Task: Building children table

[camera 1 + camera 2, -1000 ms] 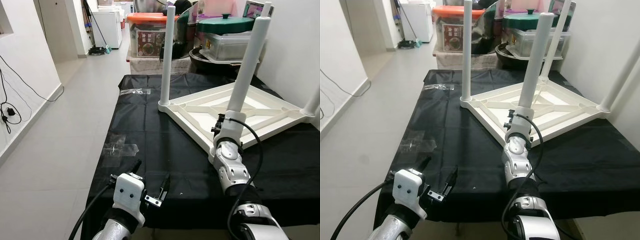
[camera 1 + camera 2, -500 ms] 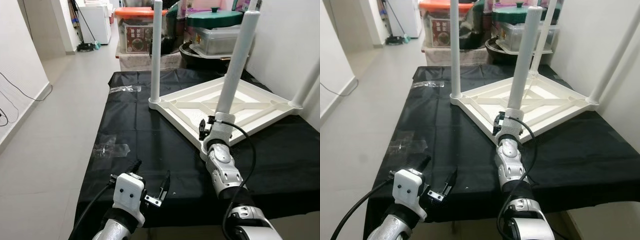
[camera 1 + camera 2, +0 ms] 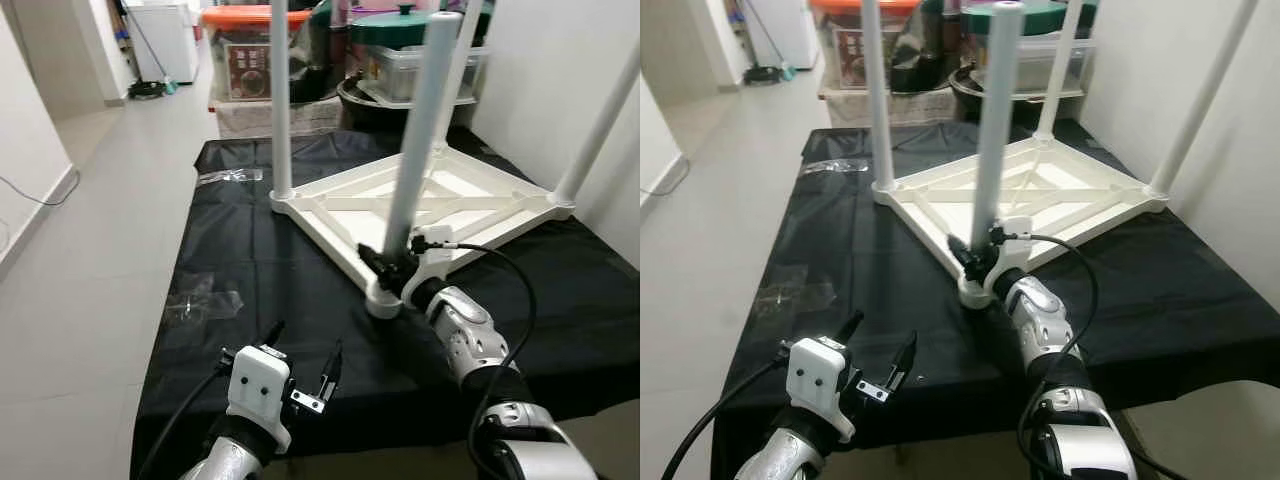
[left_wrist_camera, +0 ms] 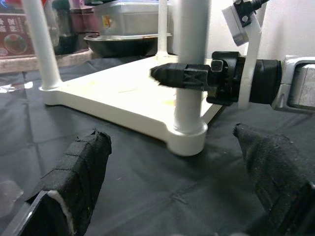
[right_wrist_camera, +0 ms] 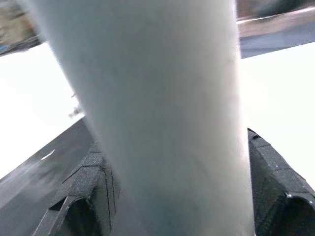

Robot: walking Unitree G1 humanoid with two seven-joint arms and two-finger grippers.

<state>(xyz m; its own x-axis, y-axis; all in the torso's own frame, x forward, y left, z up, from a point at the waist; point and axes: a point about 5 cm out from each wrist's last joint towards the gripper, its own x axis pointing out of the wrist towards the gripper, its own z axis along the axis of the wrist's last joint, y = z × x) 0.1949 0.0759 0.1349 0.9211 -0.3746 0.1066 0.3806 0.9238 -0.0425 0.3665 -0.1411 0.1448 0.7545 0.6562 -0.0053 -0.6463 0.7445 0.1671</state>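
Note:
A white children's table [image 3: 470, 205] lies upside down on a table draped in black cloth [image 3: 280, 270], its legs pointing up. My right gripper [image 3: 385, 270] reaches in level from the right and is shut on the near leg [image 3: 415, 150] just above its base. In the right wrist view, the black fingers [image 5: 275, 182] sit on either side of the leg [image 5: 162, 98]. My left gripper [image 3: 306, 340] hovers open over the cloth's front edge with nothing between its fingers. In the left wrist view it faces the near leg [image 4: 189, 44] from a short way off.
Crumpled clear plastic bags [image 3: 200, 297] lie on the cloth at the left, and another [image 3: 222, 176] lies farther back. Storage boxes and pots [image 3: 400, 50] are stacked behind the table. A white wall [image 3: 560, 60] stands close on the right. Open floor [image 3: 90, 200] runs along the left.
The whole view has shifted with the camera. My right forearm has swung from standing upright before the near leg to lying level beside it, gripper shifting and turning at the leg's base. Left gripper unchanged.

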